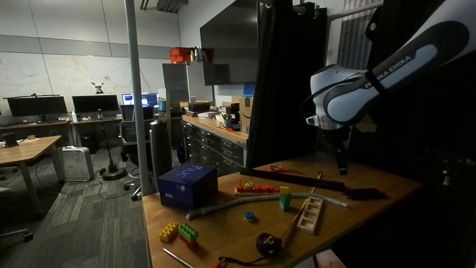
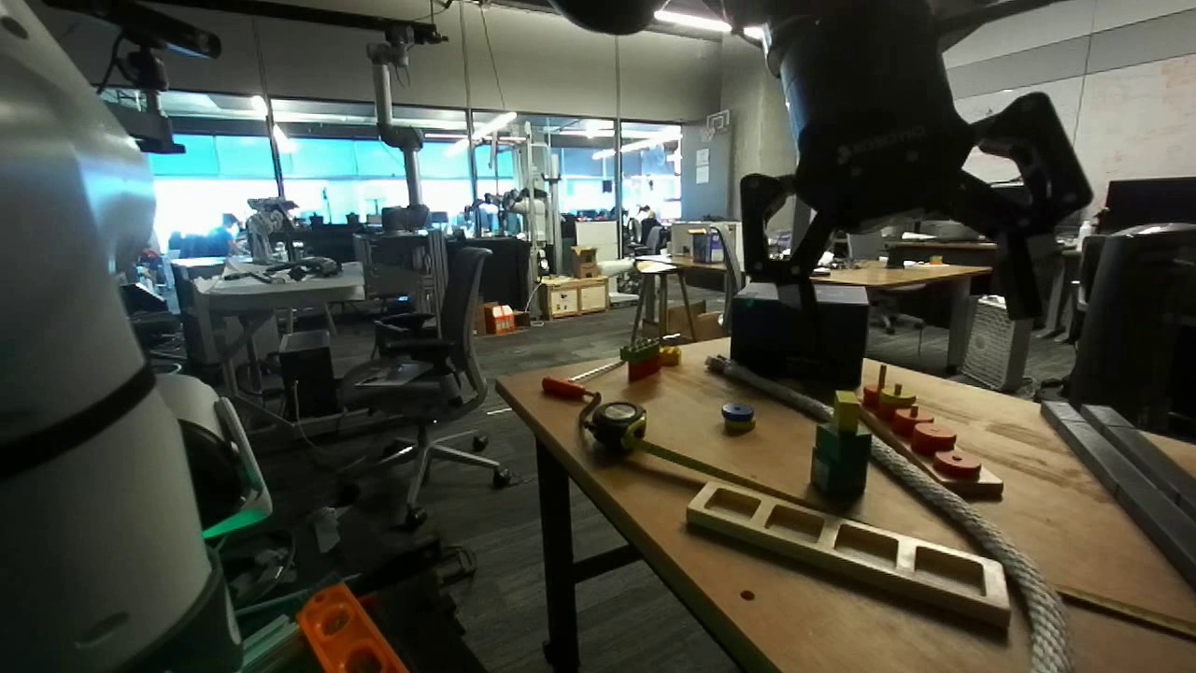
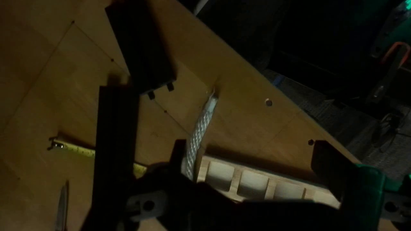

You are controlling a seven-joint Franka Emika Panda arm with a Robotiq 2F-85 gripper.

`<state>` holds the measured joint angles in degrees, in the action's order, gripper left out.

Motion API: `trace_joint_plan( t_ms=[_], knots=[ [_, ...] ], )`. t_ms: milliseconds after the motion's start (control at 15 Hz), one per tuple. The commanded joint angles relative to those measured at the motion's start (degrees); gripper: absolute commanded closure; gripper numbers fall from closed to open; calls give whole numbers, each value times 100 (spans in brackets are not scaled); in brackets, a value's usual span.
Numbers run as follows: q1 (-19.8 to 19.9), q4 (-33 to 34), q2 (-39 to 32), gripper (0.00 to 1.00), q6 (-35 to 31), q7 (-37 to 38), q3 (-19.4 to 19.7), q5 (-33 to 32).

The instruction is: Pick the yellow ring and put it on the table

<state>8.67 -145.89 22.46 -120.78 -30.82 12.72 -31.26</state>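
Over the light-brown flat-topped wooden table (image 1: 223,230) I have the black two-fingered gripper (image 2: 918,327) spread wide, gripping nothing. On the table's slim wooden peg board (image 2: 985,484), among red rings (image 2: 932,437), sits the small yellow ring (image 2: 894,400).

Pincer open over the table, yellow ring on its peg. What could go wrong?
The open pincer might bump the red rings on either side of the yellow ring. The yellow disc under the blue disc could be grabbed by mistake. A nudge could topple the yellow block from its green stack.
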Motion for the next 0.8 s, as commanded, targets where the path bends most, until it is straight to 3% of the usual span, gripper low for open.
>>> trace_joint_plan(
  t_ms=[0,467,733],
  knots=[
    [-196,501,-672,0,-421,-233,-147,-173],
    [-308,1562,-1935,0,-1219,-690,-354,-61],
    [-218,2146,-2647,0,-1911,-1163,-361,466]
  ],
)
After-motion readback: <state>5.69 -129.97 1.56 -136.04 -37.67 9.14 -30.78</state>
